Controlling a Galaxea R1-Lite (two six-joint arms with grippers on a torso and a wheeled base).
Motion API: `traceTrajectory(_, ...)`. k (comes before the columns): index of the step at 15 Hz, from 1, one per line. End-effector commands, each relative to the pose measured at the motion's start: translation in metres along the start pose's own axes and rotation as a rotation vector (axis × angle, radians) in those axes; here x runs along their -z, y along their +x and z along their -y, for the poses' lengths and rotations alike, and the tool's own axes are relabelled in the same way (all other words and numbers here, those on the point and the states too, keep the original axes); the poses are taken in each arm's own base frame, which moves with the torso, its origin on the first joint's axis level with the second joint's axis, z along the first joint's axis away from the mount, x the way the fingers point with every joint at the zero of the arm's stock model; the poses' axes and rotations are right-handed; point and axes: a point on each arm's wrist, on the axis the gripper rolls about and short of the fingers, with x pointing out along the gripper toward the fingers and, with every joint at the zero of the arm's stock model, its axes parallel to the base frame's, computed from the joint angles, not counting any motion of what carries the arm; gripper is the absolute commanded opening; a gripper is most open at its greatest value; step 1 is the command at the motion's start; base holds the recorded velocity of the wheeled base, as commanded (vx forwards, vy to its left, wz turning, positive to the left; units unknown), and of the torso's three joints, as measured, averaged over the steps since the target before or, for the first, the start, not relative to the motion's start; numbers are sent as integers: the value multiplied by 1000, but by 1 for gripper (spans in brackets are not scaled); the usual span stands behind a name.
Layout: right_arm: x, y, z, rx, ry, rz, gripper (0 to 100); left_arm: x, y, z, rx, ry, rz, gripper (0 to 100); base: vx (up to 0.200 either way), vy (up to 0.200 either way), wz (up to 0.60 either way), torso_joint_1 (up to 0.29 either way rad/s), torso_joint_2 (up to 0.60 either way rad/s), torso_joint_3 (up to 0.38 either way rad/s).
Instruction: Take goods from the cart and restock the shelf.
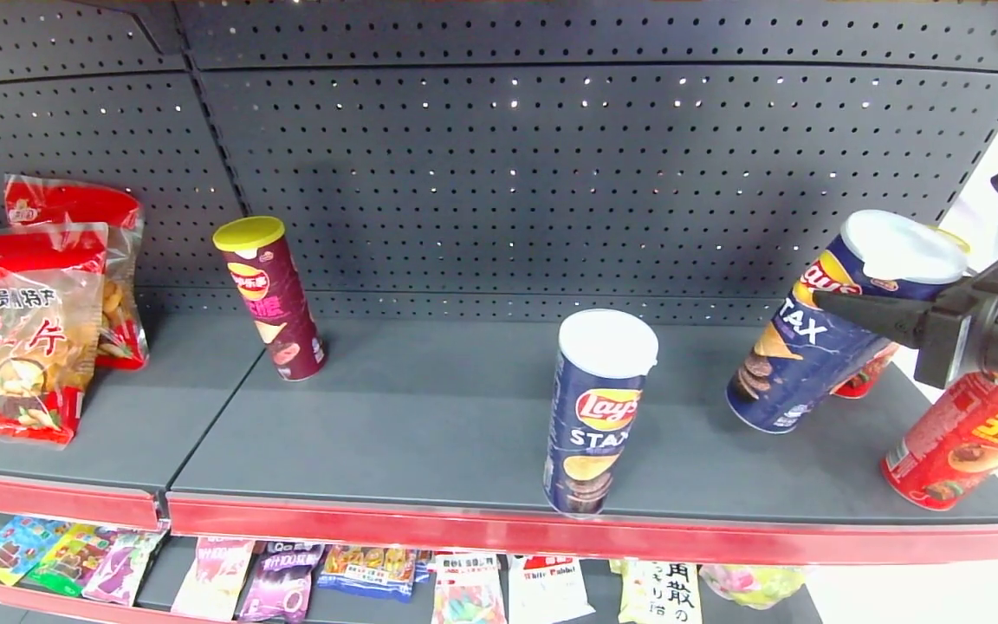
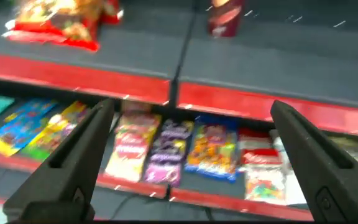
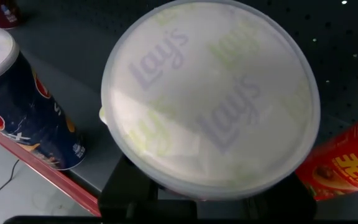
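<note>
The right gripper is clamped around a dark blue cylindrical chip can with a white plastic lid. It grips the can just below the lid, at the right end of the dark grey metal shelf. The can is tilted, with its lid leaning toward the shelf's right end. Whether its base touches the deck cannot be told.

A second dark blue can with a white lid stands upright near the shelf's red front edge, well to the left of the held one. A red cylindrical can stands at the front right corner, just beside the right gripper. Another red can peeks out from behind the held can.

A purple can with a yellow lid stands toward the back on the left. Red-and-clear snack bags lean on the neighbouring shelf section further left.

The left gripper has its fingers spread wide with nothing between them. It faces the lower tier, where colourful flat snack packets lie in a row.
</note>
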Motion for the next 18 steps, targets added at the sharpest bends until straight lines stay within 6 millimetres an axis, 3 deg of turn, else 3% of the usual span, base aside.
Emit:
traceTrajectory(1, 0, -1, 0, -2, -1, 2, 0, 2, -5, 0, 31, -1, 65, 100, 0, 0, 0, 0, 0, 0)
traceTrajectory(3, 0, 1, -2, -13, -3, 1, 0, 6, -5, 2, 90, 89, 23, 100, 0, 0, 0, 0, 0, 0)
traceTrajectory(12, 4, 4, -4, -23, 0, -14, 0, 6, -5, 1, 87, 84, 29, 100, 0, 0, 0, 0, 0, 0)
traceTrajectory(15, -3, 15, -9, -65, -9, -8, 0, 6, -5, 1, 87, 84, 29, 100, 0, 0, 0, 0, 0, 0)
traceTrajectory(18, -4, 46, -14, -115, -15, -29, 0, 6, -5, 1, 87, 84, 29, 100, 0, 0, 0, 0, 0, 0)
